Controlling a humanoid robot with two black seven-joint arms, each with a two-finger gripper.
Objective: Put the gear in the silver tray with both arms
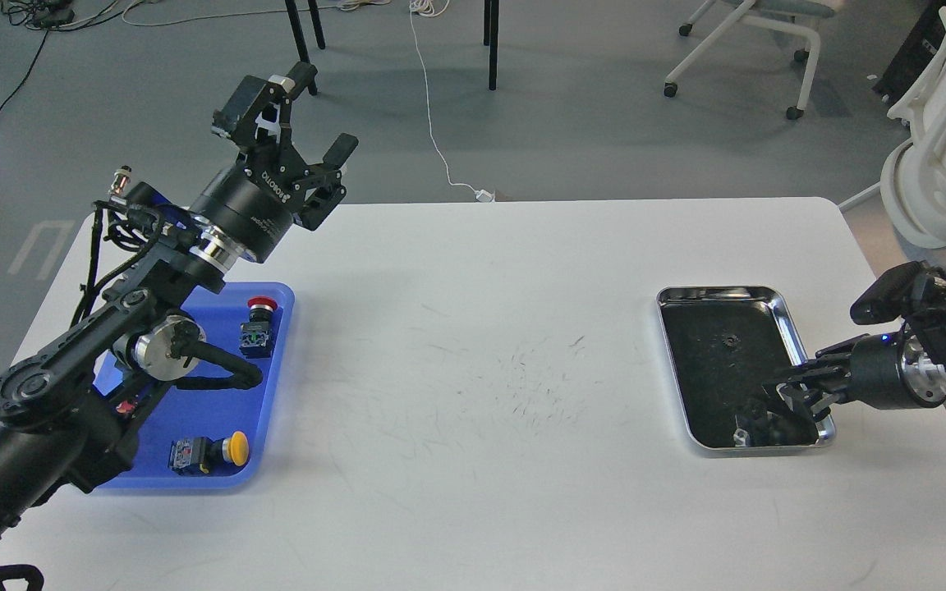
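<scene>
Gear: not discernible | silver tray: 1 | left hand fingers apart | right hand unclear | push-buttons: 3

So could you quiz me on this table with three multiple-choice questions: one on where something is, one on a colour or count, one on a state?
1. Where is the silver tray?
A. Right side of the table
B. Left side, under the left arm
C. On the floor

2. What colours are the caps on the three push buttons in the blue tray?
A. All green
B. Two red, one yellow
C. One white, two black

3. How is the left gripper?
A. Shut on a button
B. Resting flat on the table
C. Open and empty, raised above the table's far edge

Answers:
1. A: it lies at the right, with the right gripper down at its near corner.
2. B: one red button sits near the far end, the other under the left arm, the yellow button near the front.
3. C: its fingers are spread with nothing between them.
</scene>
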